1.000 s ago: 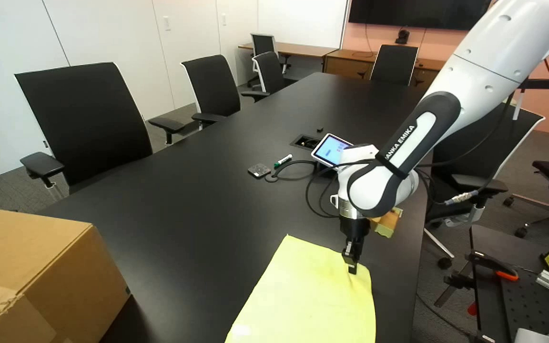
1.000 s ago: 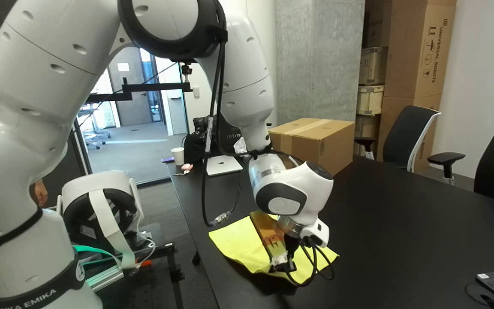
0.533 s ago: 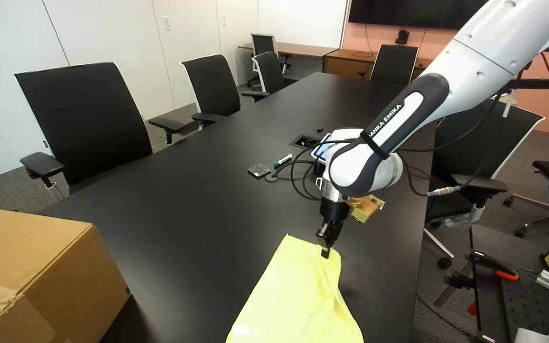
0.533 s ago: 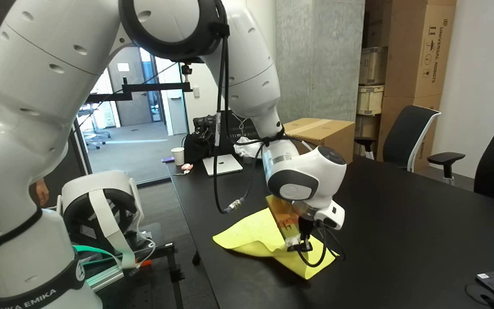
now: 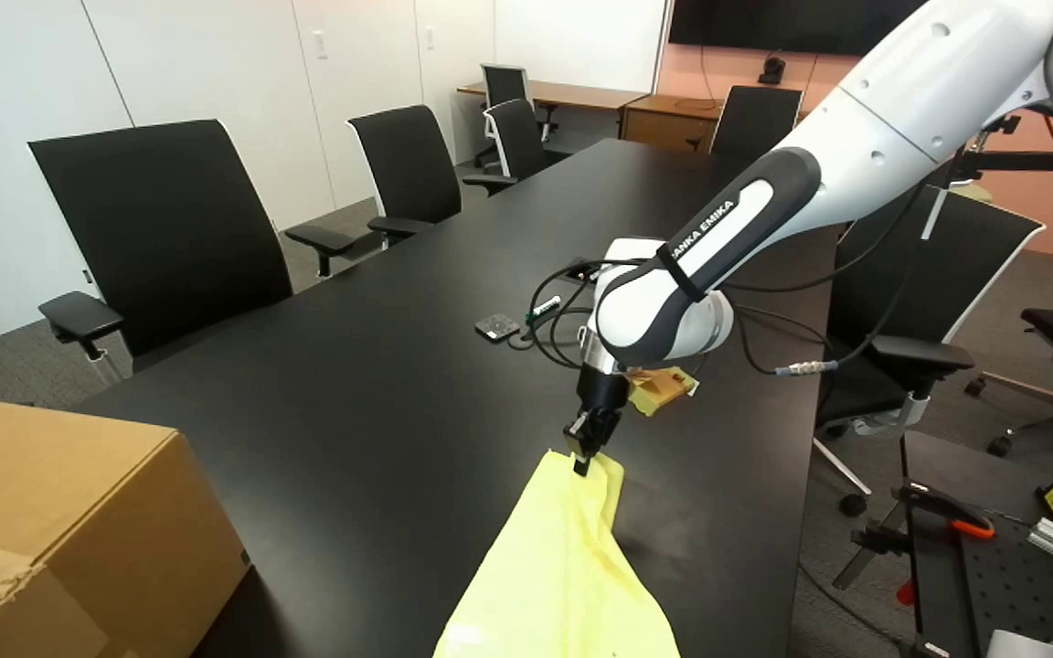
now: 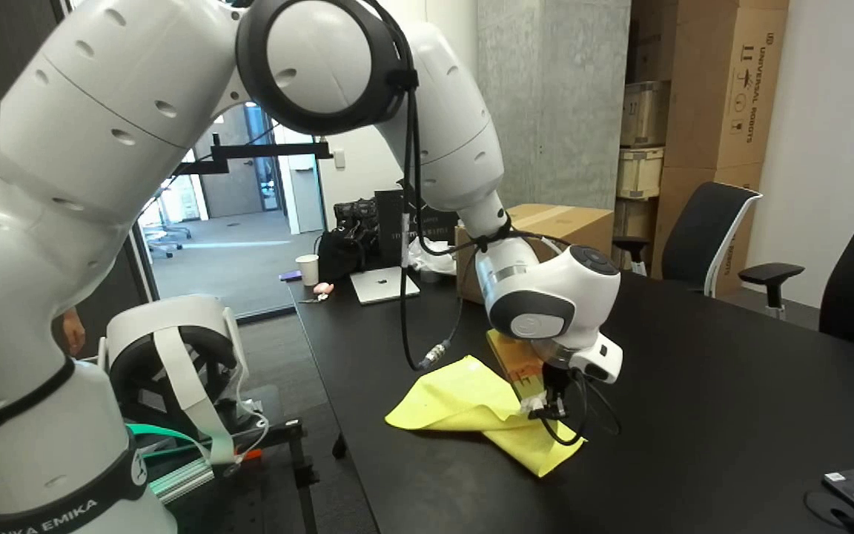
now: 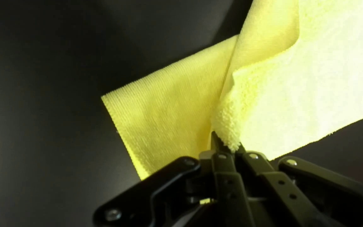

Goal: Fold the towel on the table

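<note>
With my end effector (image 7: 228,146) nearly closed, I pinch the yellow towel (image 7: 175,116), partly folded over itself on the black tabletop (image 5: 371,439).

This is an office meeting room: in an exterior view a long black table (image 5: 353,439) runs from the bottom of the frame towards the top centre, black office chairs (image 5: 165,228) line both sides, and a wall screen (image 5: 792,23) hangs above a low wooden cabinet (image 5: 664,131) at upper right. It is part robotics lab too: an exterior view has a robot arm (image 6: 145,81) at upper left, a white headset (image 6: 167,315) at lower left and a box (image 6: 731,96) printed "Universal Robots" at upper right.
</note>
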You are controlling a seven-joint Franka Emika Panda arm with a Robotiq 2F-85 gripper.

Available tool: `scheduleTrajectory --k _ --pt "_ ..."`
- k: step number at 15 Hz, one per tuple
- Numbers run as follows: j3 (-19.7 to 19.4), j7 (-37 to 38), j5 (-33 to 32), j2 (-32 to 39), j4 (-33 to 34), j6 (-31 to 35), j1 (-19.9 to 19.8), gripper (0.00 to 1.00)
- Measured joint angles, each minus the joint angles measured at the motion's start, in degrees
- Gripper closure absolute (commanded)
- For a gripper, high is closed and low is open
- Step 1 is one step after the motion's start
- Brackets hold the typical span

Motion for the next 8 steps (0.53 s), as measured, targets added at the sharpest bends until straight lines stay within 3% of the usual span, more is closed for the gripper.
scheduleTrajectory --k 2,3,5,8 --pt "-0.21 1.24 -0.04 2.10 2.84 0.64 1.07 0.93" --pt "-0.33 1.99 -0.13 3.07 4.22 0.74 1.65 0.70" --pt "-0.63 3.71 -0.26 4.67 6.93 0.75 2.80 0.68" --pt "-0.88 6.25 -0.26 5.83 10.55 0.82 3.79 0.48"
